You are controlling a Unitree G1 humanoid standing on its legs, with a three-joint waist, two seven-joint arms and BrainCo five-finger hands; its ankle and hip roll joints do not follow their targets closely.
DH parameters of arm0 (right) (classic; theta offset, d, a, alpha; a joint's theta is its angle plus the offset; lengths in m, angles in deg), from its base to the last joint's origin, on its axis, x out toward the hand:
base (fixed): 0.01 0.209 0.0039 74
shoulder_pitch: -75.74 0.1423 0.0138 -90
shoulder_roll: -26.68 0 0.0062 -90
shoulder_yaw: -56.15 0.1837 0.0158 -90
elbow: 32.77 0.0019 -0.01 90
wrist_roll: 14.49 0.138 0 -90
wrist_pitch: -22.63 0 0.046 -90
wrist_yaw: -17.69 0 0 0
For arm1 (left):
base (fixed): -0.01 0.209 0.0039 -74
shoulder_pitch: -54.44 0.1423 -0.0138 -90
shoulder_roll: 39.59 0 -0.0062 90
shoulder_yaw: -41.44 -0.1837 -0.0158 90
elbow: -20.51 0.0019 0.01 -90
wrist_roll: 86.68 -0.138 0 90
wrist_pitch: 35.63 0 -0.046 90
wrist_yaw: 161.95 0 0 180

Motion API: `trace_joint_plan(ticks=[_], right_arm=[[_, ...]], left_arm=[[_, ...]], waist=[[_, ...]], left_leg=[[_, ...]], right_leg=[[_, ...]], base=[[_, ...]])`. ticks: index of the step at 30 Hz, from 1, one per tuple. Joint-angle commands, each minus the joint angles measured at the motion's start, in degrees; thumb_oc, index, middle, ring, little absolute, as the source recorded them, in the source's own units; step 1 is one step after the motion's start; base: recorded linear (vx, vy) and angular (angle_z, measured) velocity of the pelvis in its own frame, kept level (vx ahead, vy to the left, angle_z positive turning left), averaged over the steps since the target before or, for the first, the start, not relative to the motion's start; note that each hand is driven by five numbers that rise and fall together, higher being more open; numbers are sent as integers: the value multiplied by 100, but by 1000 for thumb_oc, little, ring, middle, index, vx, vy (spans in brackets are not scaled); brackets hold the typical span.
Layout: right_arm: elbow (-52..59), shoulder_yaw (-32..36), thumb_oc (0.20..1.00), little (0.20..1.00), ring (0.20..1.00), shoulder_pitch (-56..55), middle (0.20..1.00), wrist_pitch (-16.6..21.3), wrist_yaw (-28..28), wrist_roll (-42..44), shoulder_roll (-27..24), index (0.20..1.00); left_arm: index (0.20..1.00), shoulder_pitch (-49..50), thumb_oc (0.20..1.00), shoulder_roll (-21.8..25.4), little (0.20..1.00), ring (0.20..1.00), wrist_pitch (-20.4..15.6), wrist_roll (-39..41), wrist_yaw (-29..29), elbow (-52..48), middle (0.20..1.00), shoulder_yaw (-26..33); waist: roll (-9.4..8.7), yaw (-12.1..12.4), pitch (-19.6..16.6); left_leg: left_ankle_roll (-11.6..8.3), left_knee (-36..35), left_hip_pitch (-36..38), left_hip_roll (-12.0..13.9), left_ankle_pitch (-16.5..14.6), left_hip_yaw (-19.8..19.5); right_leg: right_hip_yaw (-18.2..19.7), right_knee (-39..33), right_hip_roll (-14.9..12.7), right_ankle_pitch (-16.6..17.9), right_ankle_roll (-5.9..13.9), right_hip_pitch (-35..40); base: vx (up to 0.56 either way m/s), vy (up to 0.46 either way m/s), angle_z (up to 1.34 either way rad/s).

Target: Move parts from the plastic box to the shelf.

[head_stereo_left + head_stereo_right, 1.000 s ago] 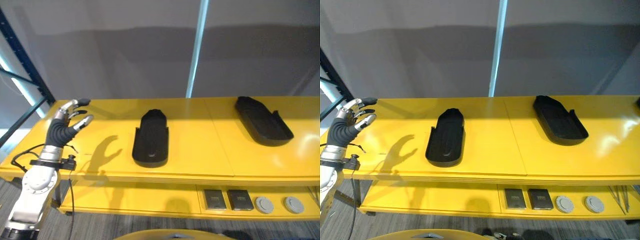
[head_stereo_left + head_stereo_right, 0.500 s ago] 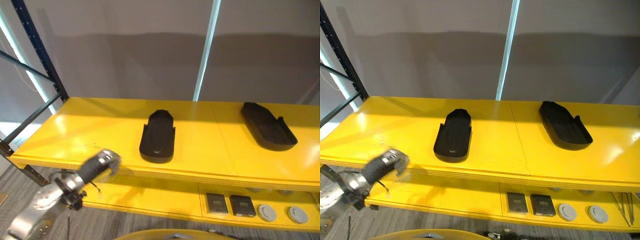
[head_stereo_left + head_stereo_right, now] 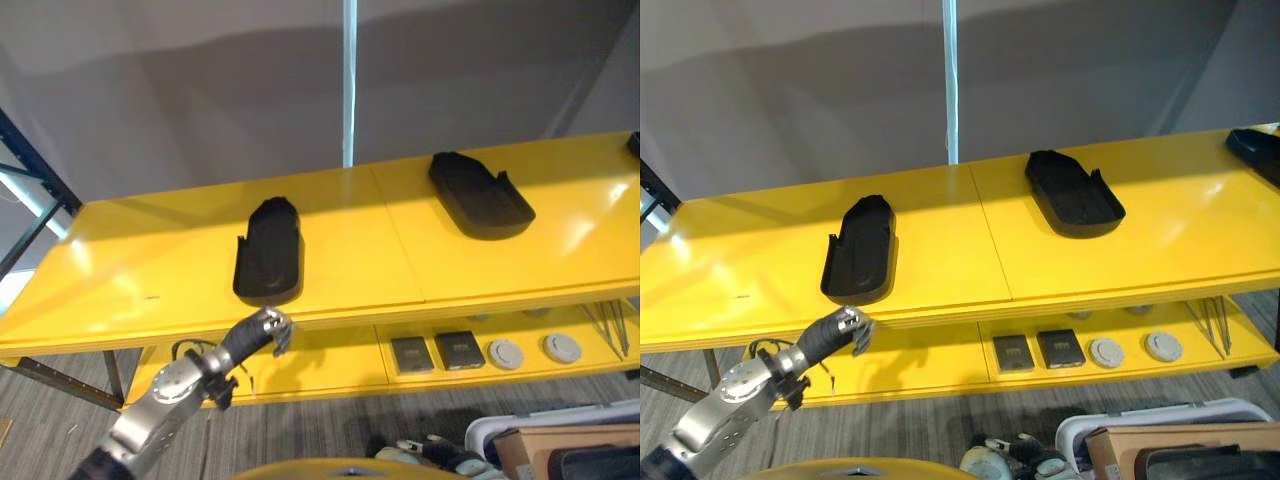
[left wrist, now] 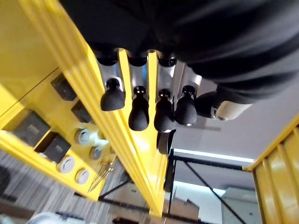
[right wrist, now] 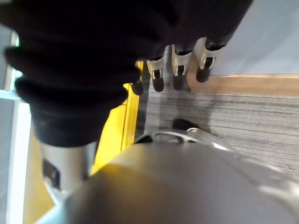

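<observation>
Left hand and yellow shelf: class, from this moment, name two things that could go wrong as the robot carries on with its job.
1. The left hand sits just below the front edge of the yellow shelf, holding nothing; raised carelessly, it might strike that edge.
2. Three black parts already lie on the shelf; another one set down close by could knock or overlap them.

Plenty of open room on the yellow shelf (image 3: 130, 270) top, left of the first black part (image 3: 268, 250) and between it and the second black part (image 3: 478, 194). Lower level is tight, small parts (image 3: 410, 353) sitting there.
</observation>
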Motion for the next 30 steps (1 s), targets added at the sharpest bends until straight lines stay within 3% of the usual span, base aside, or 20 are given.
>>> trace_joint_plan(ticks=[1, 15, 30], right_arm=[[-172, -225, 1000, 1000, 1000, -141, 1000, -104, -95, -14, 339, 1000], [228, -42, 1000, 1000, 1000, -192, 1000, -79, -215, 400, 428, 1000], [311, -212, 1000, 1000, 1000, -26, 1000, -65, -309, 469, 486, 1000]], left_arm=[[200, -38, 200, 396, 200, 200, -369, -383, -301, -411, 200, 305], [200, -144, 200, -7, 200, 200, -526, -969, -945, -13, 200, 1073], [200, -1232, 200, -466, 200, 200, -625, -735, -1408, 714, 200, 949]], waist=[[-482, -52, 180], [-560, -120, 311], [-632, -315, 506]], left_leg=[[-28, -38, 73, -64, -390, 31], [-30, -38, -331, -54, -318, 113], [-9, -38, -897, -93, -184, 154]], right_leg=[[-46, -1173, -494, 59, 579, 1208], [67, -1173, -434, 128, 603, 734], [202, -1173, -401, 275, 602, 82]], base=[[14, -6, -12], [0, 1, -3], [-26, 4, -6]])
